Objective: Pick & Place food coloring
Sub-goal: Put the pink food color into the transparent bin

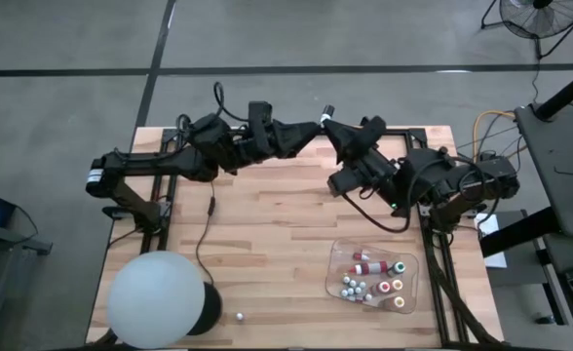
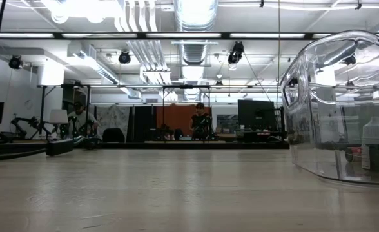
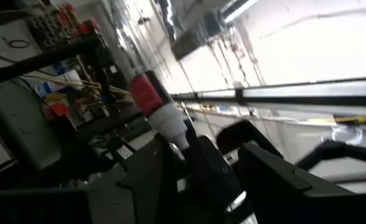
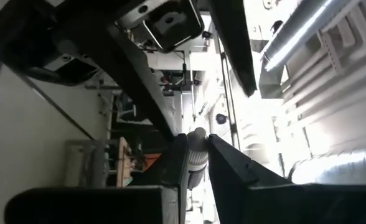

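Both arms meet high over the table's far middle. My left gripper (image 1: pixel 309 132) and my right gripper (image 1: pixel 333 123) stand tip to tip, with a tiny bottle end (image 1: pixel 326 110) showing between them. In the left wrist view a red food coloring bottle (image 3: pixel 169 127) with a white cap sticks out past my left gripper (image 3: pixel 184 152). In the right wrist view a grey bottle (image 4: pixel 195 158) with a whitish round end sits in my right gripper (image 4: pixel 197 152). Whether these are one bottle or two, I cannot tell. Several more bottles (image 1: pixel 369 283) lie in the clear tray (image 1: pixel 337 255). My left gripper is shut on the red bottle's white cap end, pinched between the two fingers. The red body (image 3: pixel 147 93) points away from the wrist, and the bottle is lifted clear of the table. My right gripper pinches the grey bottle's body (image 4: pixel 194 167) between its two fingers (image 4: pixel 173 163). The whitish end (image 4: pixel 198 133) stands just past the fingertips, and the bottle is held clear of the table.
The clear tray (image 2: pixel 344 109) sits near the table's right near corner. A big white ball (image 1: pixel 156 297) on a dark base fills the left near corner. One tiny bottle (image 1: pixel 239 316) lies alone on the wood beside it. A black cable (image 1: pixel 207 229) trails across the left half.
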Robot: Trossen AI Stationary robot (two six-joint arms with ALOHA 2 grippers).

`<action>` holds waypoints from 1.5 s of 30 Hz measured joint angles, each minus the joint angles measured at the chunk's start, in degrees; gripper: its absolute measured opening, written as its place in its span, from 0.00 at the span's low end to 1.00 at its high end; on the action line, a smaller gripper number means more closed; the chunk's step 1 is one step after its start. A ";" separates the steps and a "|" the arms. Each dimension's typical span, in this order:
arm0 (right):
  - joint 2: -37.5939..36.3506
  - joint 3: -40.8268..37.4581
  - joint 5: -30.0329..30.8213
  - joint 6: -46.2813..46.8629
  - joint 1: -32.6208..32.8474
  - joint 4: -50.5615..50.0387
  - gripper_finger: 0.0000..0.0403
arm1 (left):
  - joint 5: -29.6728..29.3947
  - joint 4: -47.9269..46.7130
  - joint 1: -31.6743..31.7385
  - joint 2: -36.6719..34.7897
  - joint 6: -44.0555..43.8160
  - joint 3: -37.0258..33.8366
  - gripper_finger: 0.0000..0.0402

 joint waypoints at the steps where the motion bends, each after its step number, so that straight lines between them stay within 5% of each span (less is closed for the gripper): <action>1: -0.19 0.00 -0.05 1.11 0.00 0.02 0.11 | 0.92 -0.05 0.01 -0.07 0.35 0.00 0.45; 12: -4.01 -0.10 1.98 7.53 -0.70 -0.46 0.09 | 11.01 0.28 -0.02 -0.95 2.48 0.15 0.45; 22: -7.27 -0.14 6.33 22.98 -1.23 -2.10 0.02 | 19.74 0.70 -0.06 -1.00 3.99 0.13 0.45; 36: -7.09 -0.28 7.55 24.62 -0.64 -9.67 0.02 | 20.82 1.75 -0.05 -1.38 3.28 0.11 0.45; 40: -7.62 -0.28 7.77 35.98 -1.09 -10.82 0.02 | 20.83 -2.47 -0.02 -1.36 6.89 0.11 0.45; 45: -9.50 -0.28 2.85 51.00 -4.22 -24.37 0.02 | 21.87 -8.91 0.00 -1.29 12.15 0.04 0.45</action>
